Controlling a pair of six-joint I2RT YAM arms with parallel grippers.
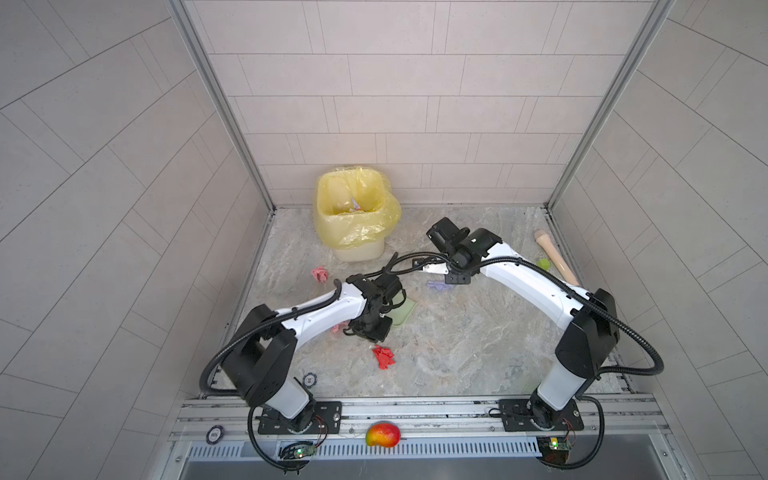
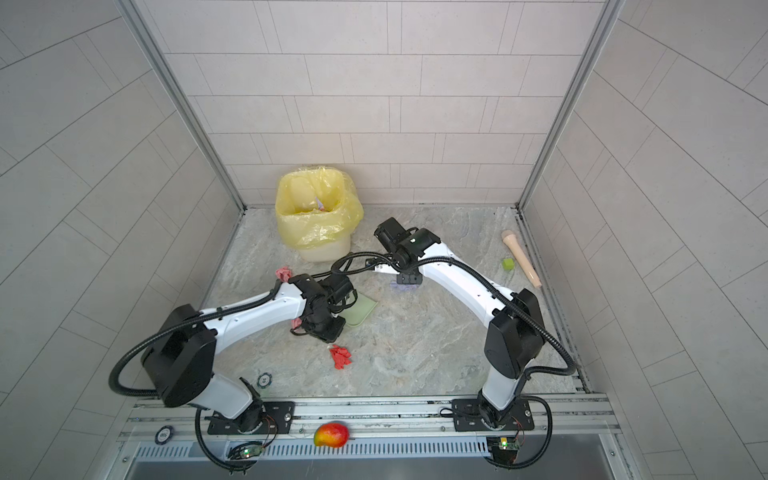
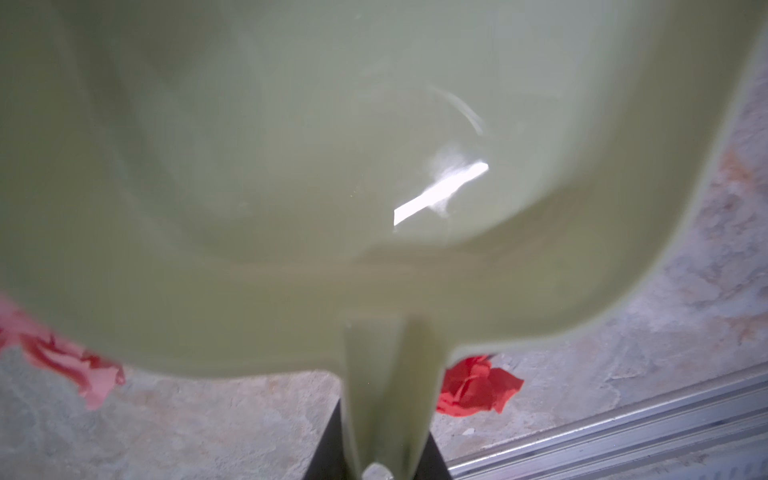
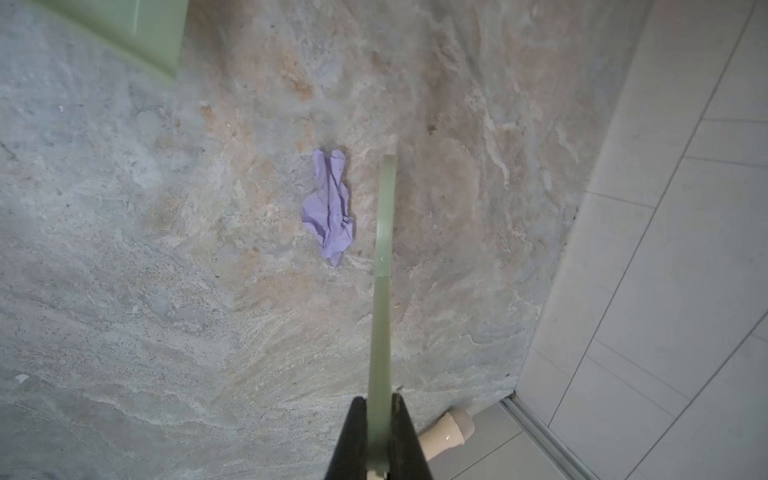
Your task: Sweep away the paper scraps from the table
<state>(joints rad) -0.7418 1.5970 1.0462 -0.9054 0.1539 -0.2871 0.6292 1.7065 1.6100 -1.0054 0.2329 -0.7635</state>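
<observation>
**Four scraps to go**

Our left gripper clamps the dustpan, our right gripper a sweeper just beside the purple scrap. One red scrap and two pink scraps lie on the table; others are in the bin.

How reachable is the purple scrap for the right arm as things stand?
Probably yes: the right hand is shut on a thin green tool whose end is right beside the purple scrap, and only bare table shows between them. The dustpan is well clear.
</observation>
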